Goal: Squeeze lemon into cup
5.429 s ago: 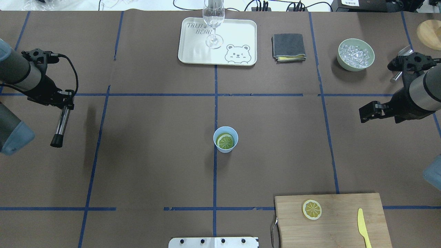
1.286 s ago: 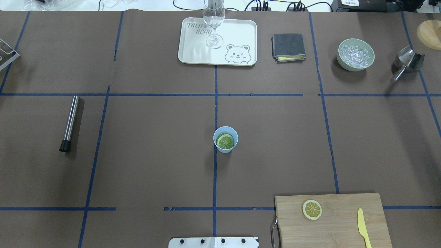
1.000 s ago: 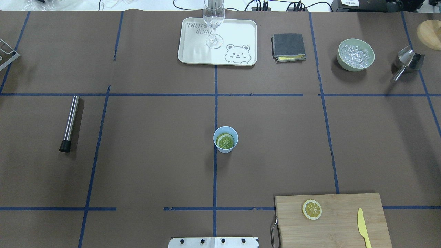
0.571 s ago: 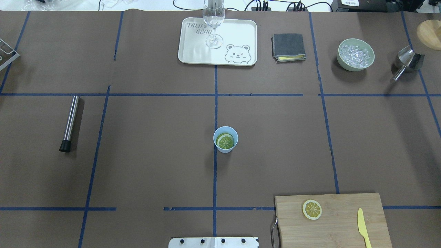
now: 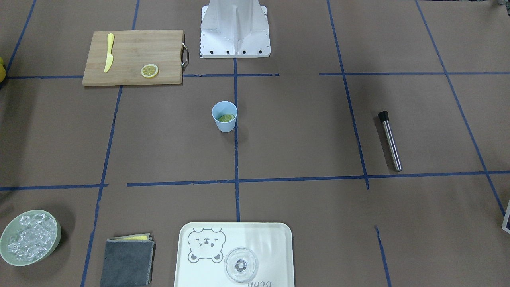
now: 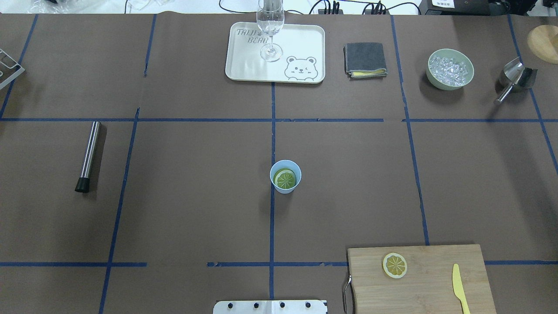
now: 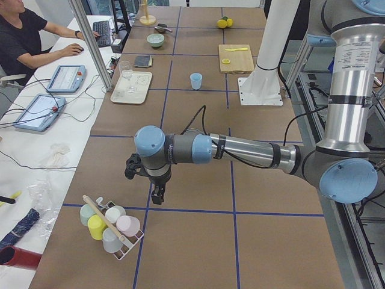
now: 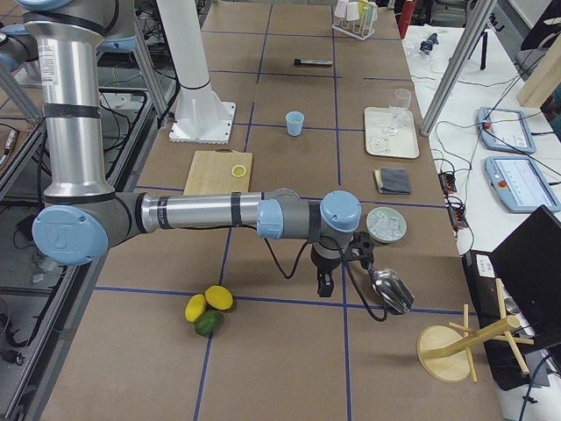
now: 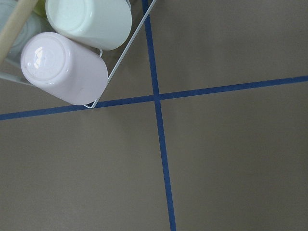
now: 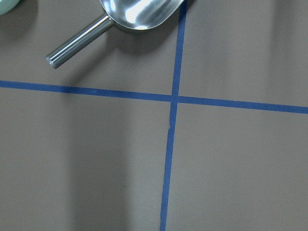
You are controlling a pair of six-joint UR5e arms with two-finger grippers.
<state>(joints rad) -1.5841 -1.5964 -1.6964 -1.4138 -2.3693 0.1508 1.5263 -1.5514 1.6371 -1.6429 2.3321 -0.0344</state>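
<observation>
The light-blue cup [image 6: 285,176] stands near the table's middle, on a blue tape line; it also shows in the front view [image 5: 224,116]. One lemon slice [image 6: 286,179] lies inside it. A second lemon slice [image 6: 395,265] lies on the wooden cutting board [image 6: 436,279]. My left gripper [image 7: 157,198] shows only in the exterior left view, far from the cup, above the table beside a rack of cups. My right gripper [image 8: 325,288] shows only in the exterior right view, near a metal scoop. I cannot tell whether either is open or shut.
A steel muddler [image 6: 88,156] lies at the left. A tray [image 6: 244,65] with a wine glass [image 6: 270,26], a grey cloth [image 6: 365,59], a bowl of ice [image 6: 450,69] and a scoop [image 6: 516,78] line the far side. A yellow knife [image 6: 458,288] lies on the board. The cup rack [image 7: 111,226] is near my left gripper.
Since 5.4 s ago both arms have left the overhead view and the muddler, then held by my left gripper, lies on the table. Nothing has moved in the last second.
</observation>
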